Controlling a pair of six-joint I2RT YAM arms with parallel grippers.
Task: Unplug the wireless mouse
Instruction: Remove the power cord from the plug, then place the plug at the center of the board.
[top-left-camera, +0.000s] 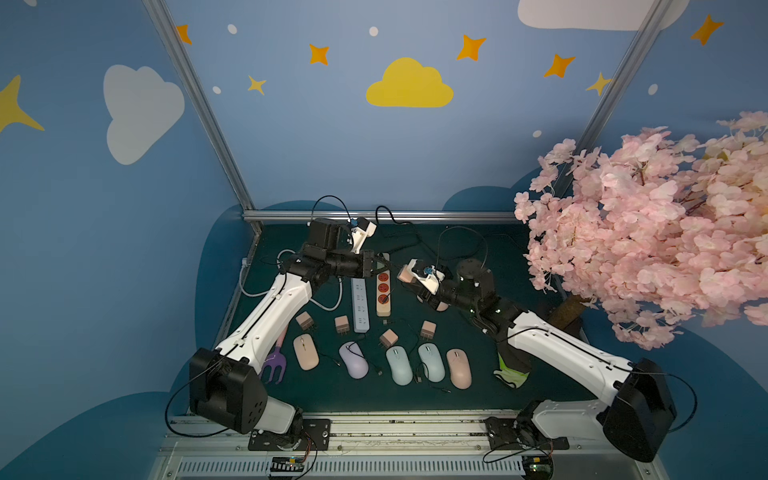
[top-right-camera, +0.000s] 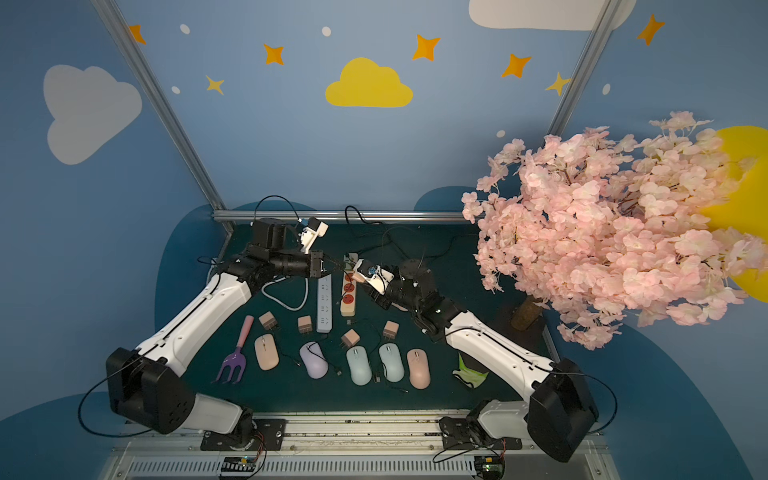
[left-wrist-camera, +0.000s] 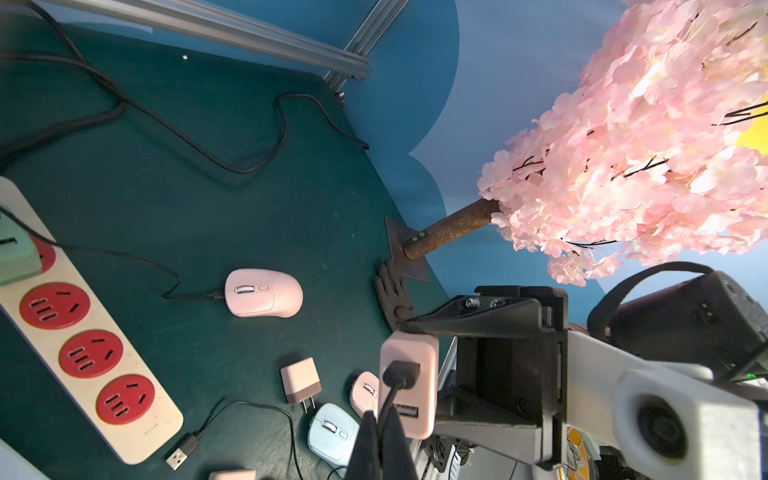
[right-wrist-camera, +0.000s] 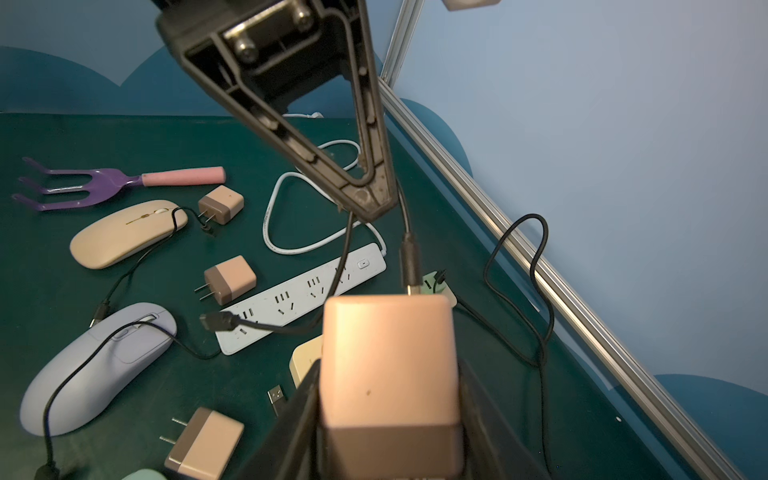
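"So where's the mouse in all this?"

"Down on the dark green counter (left-wrist-camera: 249, 187). A pale pink wireless mouse (left-wrist-camera: 263, 293) lies there, well apart from me. The thin cord (left-wrist-camera: 124, 255) in its nose runs to a mint-green adapter (left-wrist-camera: 14, 253) on the beige power strip with red sockets (left-wrist-camera: 158, 424). Whether that is my mouse I cannot tell. The thin black cable (right-wrist-camera: 405, 212) I have hold of is another one, and its small far connector (right-wrist-camera: 216, 321) seems to dangle free."

"And your grip?"

"My left fingers (right-wrist-camera: 360, 198) are pinched fully together on that cable, just above its black USB plug (right-wrist-camera: 410, 266). My right fingers (left-wrist-camera: 482, 318) stand partly apart, clamped on either side of the pink rounded charger block (right-wrist-camera: 390, 365), which is up off the counter. The plug sits in the block."

"So the step is?"

"Parting plug from charger, I judge. Next the right must hold the block steady while the left draws straight back along the plug's line. I'm on cord, not plug body, so a crooked or sudden pull could slip or strain it."
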